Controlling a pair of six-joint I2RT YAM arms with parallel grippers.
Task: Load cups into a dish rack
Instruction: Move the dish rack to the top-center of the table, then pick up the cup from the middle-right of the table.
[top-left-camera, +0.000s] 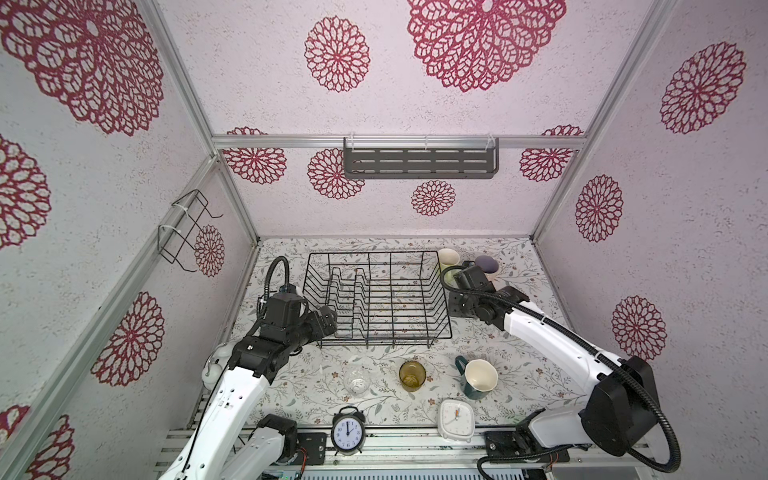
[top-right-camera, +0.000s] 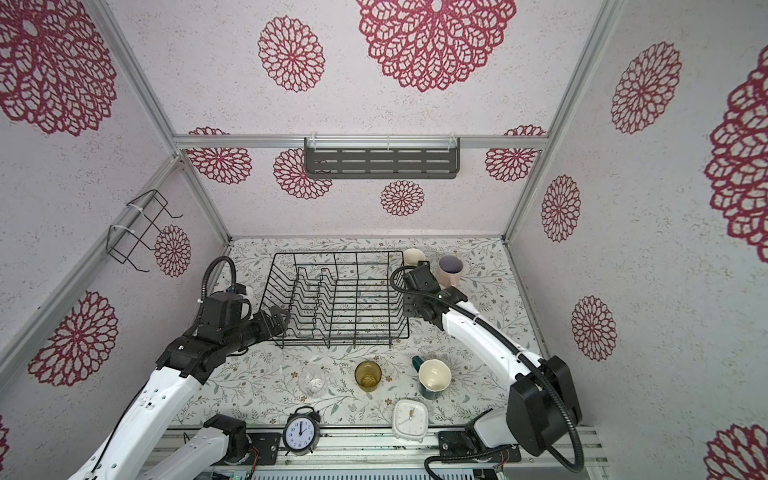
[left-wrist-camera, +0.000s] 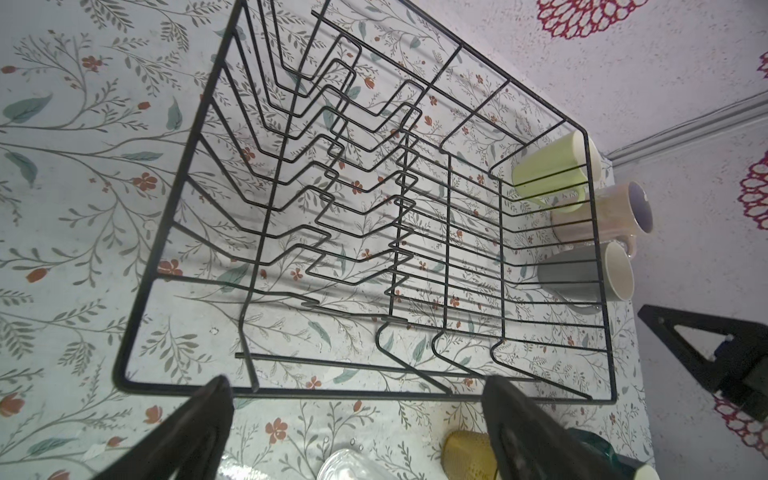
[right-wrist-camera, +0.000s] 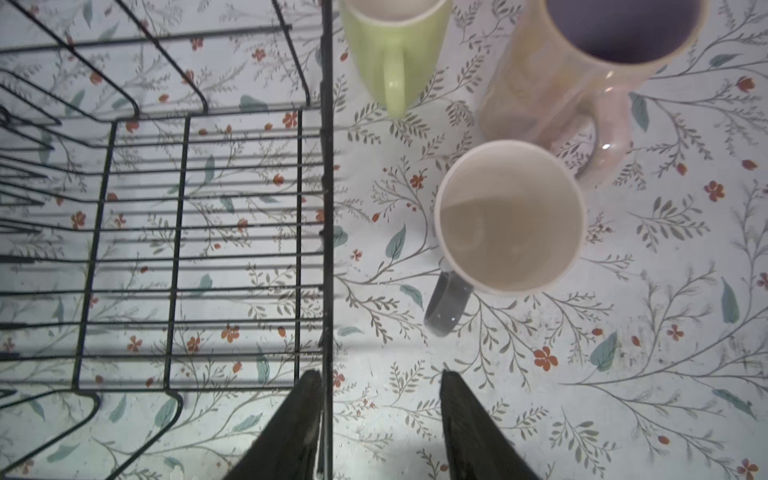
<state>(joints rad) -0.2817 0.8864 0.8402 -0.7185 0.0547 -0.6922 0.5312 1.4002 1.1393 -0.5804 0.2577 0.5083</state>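
The dish rack (top-left-camera: 376, 252) is set on the floral table (top-left-camera: 307, 390) between the two grippers. All six cups are seen outside it, on the table.

The left gripper (left-wrist-camera: 355, 380) is shown with its jaws wide apart and nothing between them. The rack's rim lies just beyond its fingertips, with the zigzag dividers spread out ahead. On the jaws' side of that rim, the amber tumbler (left-wrist-camera: 467, 455) is partly covered by one finger. The clear glass (left-wrist-camera: 345, 465) is cut off by the frame edge, and only a sliver of the dark teal mug (left-wrist-camera: 594, 444) is seen.

The right gripper (right-wrist-camera: 379, 374) is shown with its jaws parted and nothing gripped. The rack's side rim runs along the inner edge of one finger; whether they touch cannot be judged. Ahead of the fingertips the grey mug (right-wrist-camera: 509, 216) stands upright, its handle turned back toward the jaws. Further ahead, the yellow-green mug (right-wrist-camera: 395, 45) and the pink mug (right-wrist-camera: 582, 83) are cropped at the frame edge.

In both top views the right jaws and the grey mug are hidden beneath the arm's wrist, and the clear glass is hard to make out against the table's pattern.
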